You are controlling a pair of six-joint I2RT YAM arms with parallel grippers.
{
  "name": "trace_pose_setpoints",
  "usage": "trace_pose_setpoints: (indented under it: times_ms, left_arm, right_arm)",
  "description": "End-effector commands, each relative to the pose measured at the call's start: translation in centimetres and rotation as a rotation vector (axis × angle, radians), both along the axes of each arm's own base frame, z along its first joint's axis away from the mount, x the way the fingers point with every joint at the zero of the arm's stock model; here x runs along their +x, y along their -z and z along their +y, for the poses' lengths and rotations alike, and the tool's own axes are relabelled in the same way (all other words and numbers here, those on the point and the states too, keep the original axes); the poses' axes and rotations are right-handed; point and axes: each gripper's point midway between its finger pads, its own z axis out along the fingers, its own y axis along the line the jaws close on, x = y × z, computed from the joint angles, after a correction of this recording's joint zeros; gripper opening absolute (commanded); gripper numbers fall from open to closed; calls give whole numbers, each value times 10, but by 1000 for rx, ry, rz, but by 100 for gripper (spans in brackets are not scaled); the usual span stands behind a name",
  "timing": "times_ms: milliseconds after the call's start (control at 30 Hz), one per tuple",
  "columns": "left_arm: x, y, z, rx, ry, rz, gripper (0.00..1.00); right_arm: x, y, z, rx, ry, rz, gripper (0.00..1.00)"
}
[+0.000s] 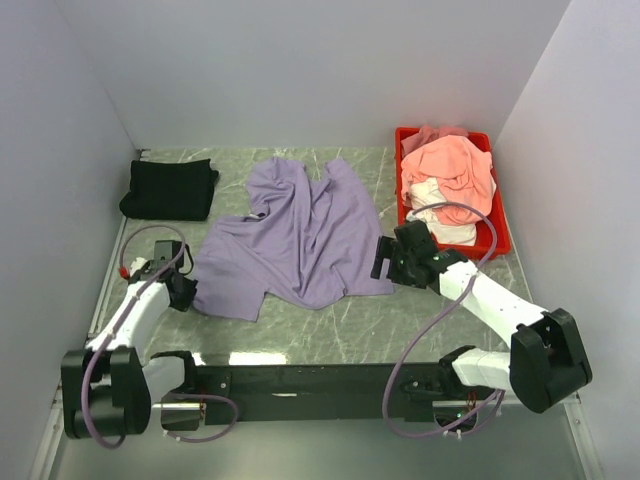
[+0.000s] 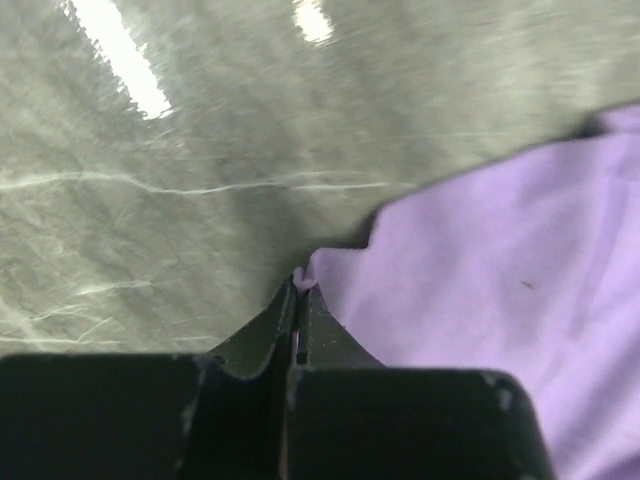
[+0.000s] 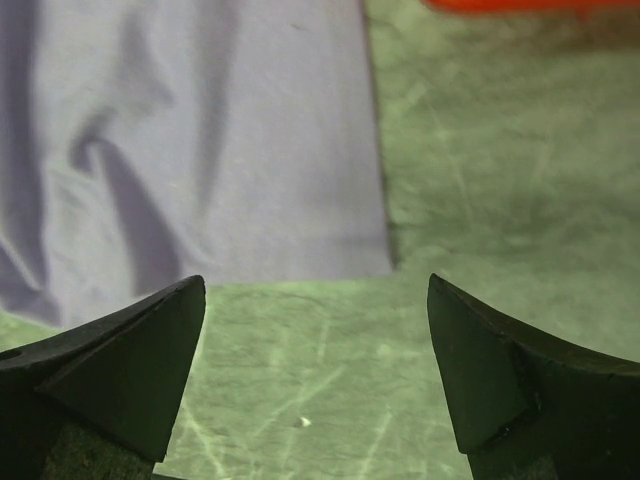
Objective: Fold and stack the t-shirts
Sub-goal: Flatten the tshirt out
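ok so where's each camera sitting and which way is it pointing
Top external: above and behind the arms, looking down at the table; both arms show.
Left wrist: on left gripper, shut fingers pinching the lavender shirt.
Right wrist: on right gripper, open fingers framing that shirt's corner and table.
All three share that shirt.

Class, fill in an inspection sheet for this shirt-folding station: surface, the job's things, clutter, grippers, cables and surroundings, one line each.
Surface: marbled grey-green table, glossy, with light glare.
Job's things: lavender t-shirt spread and crumpled mid-table; black t-shirt folded at far left; salmon-pink t-shirt and white t-shirt heaped together.
Clutter: only the red tray at far right, holding those two shirts.
Grippers: left gripper shut on the lavender shirt's edge; right gripper open by its hem corner, holding nothing.
Cables: left cable loops beside its arm; right cable arcs over the tray.
Surroundings: plain white walls on three sides.
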Motion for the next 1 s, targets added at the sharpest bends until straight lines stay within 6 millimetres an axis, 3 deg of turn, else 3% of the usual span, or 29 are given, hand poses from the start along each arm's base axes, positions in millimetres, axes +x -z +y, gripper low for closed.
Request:
trace_pose_setpoints:
  times_ms: [0,267,500,733,967]
  left_arm:
    - [17,-26,4,35,45,-122,1]
    - [19,-52,3,55,75,-246,1]
    - [22,-71,-1,47,101,-329,1]
    - [24,-72,-4,36,115,-346,1]
    - [25,-74,-3,41,116,-345,1]
  right_arm:
    - [-13,10,-20,-55,71,30,97]
    - [-13,26,-19,-40,92,45,88]
    - [-9,43,-15,-76,72,93,70]
    - [-12,51,-10,-106,84,124,61]
    - [-8,52,-5,-127,89,131,42]
